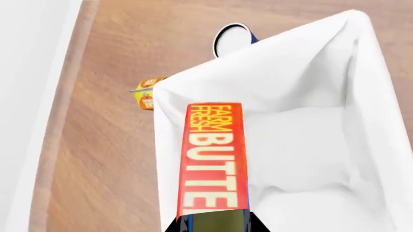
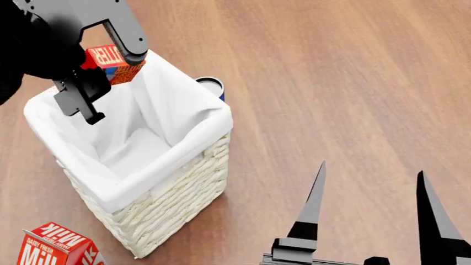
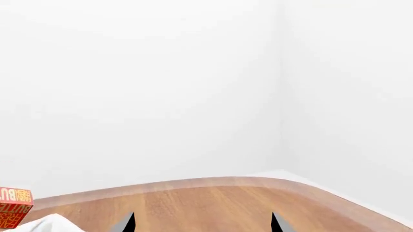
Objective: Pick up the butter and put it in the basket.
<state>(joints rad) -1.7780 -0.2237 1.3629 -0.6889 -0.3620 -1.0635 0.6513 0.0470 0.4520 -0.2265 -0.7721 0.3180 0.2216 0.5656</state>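
Butter, a small rectangular red-and-orange carton lettered in cream, was held in the left tool, clenched on the carton between its grey fingers; the carton hung over the far-left corner of the basket's opening, above the rim and not resting on the liner. Basket, a tall square cream-white woven wicker container with a white cloth liner folded over its rim, stood upright on the brown wood-grain worktop; its white lined interior was visible in the head view and in the left wrist view; in the left wrist view the carton's long lettered face ran lengthwise across the open mouth of the basket. Right tool appeared at the lower right of the head view, well apart from the basket, its two dark pointed fingers spread and released, gripping nothing; its fingertips also showed at the lower edge of the right wrist view. Red gable-top milk carton with white lettering stood on the worktop near the basket's near-left corner. Blue-sided round can with a white top sat on the worktop just beyond the basket's far side, partly hidden by the rim. Small orange-and-yellow carton lay on the worktop beside the basket in the left wrist view; its contents could not be told. White walls bounded the worktop in the right wrist view, where the butter showed at the frame's edge.
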